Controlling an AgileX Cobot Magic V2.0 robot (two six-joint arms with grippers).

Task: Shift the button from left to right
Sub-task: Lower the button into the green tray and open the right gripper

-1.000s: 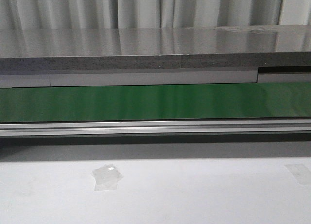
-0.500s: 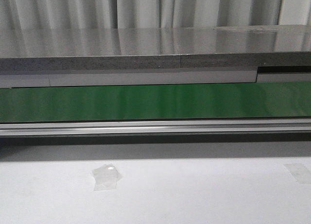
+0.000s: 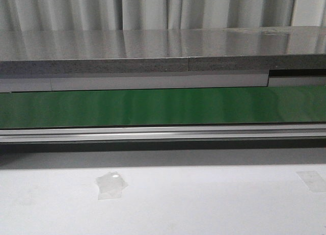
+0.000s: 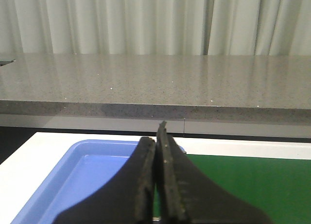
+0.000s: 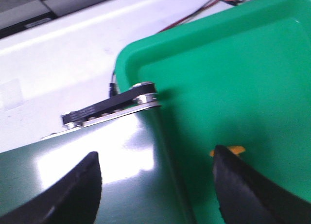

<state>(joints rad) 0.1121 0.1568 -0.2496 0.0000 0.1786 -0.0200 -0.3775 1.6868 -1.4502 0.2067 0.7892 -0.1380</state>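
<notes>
L fingers (image 4: pixel 156 185) pressed together, empty, over blue tray (image 4: pixel 73 180); R fingers (image 5: pixel 155 185) spread wide above green tray (image 5: pixel 233 78), button (image 5: pixel 232 150) peeking orange at 3 o'clock by R fingertip — risk: fingertip knocks it on closing.

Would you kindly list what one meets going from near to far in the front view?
White table with a tape patch → metal rail → green conveyor belt → grey speckled counter → pale curtain.
</notes>
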